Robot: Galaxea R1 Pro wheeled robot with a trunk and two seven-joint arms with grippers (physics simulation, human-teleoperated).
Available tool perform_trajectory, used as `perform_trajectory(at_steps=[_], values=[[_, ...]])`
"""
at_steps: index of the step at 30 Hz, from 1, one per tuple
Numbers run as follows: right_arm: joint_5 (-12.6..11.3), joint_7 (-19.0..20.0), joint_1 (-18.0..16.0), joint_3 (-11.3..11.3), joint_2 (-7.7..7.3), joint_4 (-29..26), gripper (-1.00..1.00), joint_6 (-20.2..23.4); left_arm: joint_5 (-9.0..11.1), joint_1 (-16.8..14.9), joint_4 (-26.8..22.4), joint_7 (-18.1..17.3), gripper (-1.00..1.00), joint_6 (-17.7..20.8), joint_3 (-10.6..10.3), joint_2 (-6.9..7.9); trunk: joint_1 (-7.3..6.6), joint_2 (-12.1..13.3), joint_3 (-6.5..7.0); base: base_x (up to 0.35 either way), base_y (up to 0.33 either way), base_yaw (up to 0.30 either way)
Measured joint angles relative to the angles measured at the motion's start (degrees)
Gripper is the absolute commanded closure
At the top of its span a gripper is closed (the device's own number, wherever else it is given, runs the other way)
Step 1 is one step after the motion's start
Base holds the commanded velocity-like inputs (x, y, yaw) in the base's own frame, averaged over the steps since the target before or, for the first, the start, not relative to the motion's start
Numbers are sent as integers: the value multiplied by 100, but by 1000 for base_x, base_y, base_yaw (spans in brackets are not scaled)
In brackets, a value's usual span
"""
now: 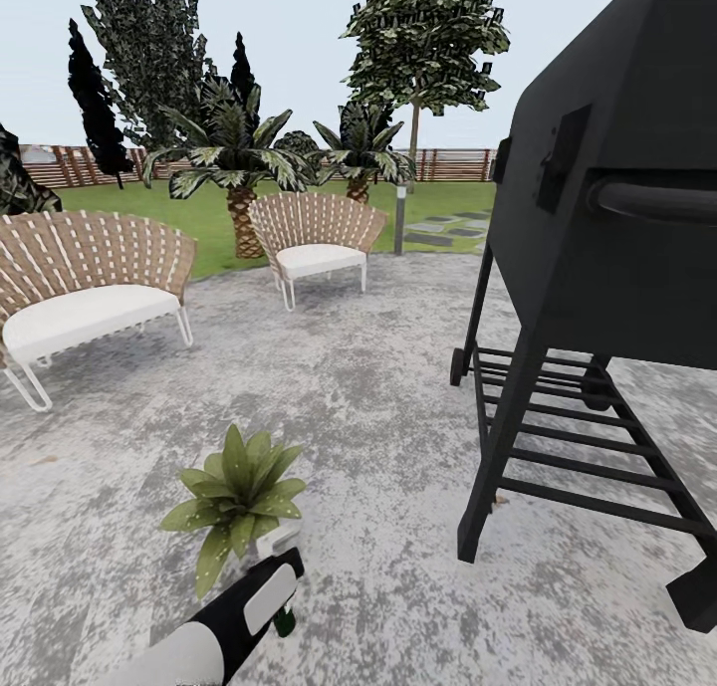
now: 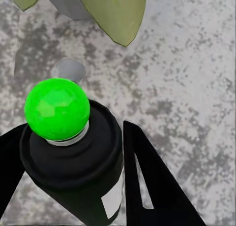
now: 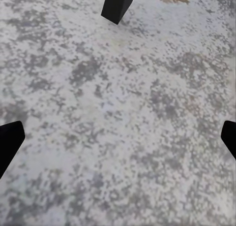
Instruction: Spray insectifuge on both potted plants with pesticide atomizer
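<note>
My head camera looks forward and slightly down across the grey paving [image 1: 378,387], taking in two wicker chairs [image 1: 90,288], palms, the fence and a black grill [image 1: 607,218] close at my right. My left arm enters at its lower edge, reaching toward a small potted plant [image 1: 237,497]. The camera on my left wrist looks steeply down along my fingers [image 2: 147,181] from very near; it shares with the head view that plant's leaves [image 2: 115,9], the spray bottle [image 2: 73,157] and the paving. My right wrist camera faces down at bare paving [image 3: 118,117] from close by, catching a black grill leg [image 3: 118,4], also shared with the head view.
</note>
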Motion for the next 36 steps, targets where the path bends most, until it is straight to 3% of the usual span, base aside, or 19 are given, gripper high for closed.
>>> perform_trajectory(at_steps=[5, 13, 17, 18, 19, 20, 21, 24, 28, 32, 34, 36], values=[[-5, 3, 0, 0, 0, -20, -100, -2, 6, -102, -21, 592, 100, 237, 8, -76, 0, 0, 0, 0, 0, 0], [-20, 21, 4, 0, 0, -90, -100, -2, 41, -181, -22, 598, 100, 273, 14, -78, 0, 0, 0, 0, 0, 0], [-9, 21, 8, 0, 0, -85, -100, -2, 245, -182, -33, 599, 100, 230, 19, -31, 0, 0, 0, 0, 0, 0], [-3, 21, 8, 0, 0, -80, -100, -2, 251, -184, -70, 616, 100, 217, 89, -9, 0, 0, 0, 0, 0, 0], [4, 21, 9, 0, 0, -76, -100, -2, 231, -189, -247, 678, 100, 213, 310, 7, 0, 0, 1, 0, 0, 0], [9, 21, 9, 0, 0, -63, -100, -2, 204, -189, -519, 942, 100, 213, 526, 14, 0, 0, 1, 0, 0, 0], [11, 18, 9, 0, 0, -52, -100, -2, 201, -185, -732, 1249, 100, 207, 617, 24, 0, 0, 0, 0, 0, 0], [13, 13, 9, 0, 0, -27, -100, -2, 192, -165, -1249, 1837, 100, 195, 701, 52, 0, 0, 0, 0, 0, 0], [12, 29, 9, -3, -20, 61, -100, 4, 192, -139, -1566, 2177, 100, 197, 727, 98, 0, 0, 0, 0, 0, 0], [10, 39, 8, 5, -76, 237, -100, -1, 212, -137, -1565, 2251, 100, 256, 748, 113, 0, 0, 0, 0, 0, 0], [10, 39, 8, 4, -76, 215, -100, -2, 265, -148, -1510, 2207, 100, 497, 755, 107, 0, 0, 0, 0, 0, 0], [5, 39, 9, 3, -70, 203, -100, -2, 283, -164, -1459, 2190, 100, 1113, 756, 98, 0, 0, 0, 0, 0, 0]])
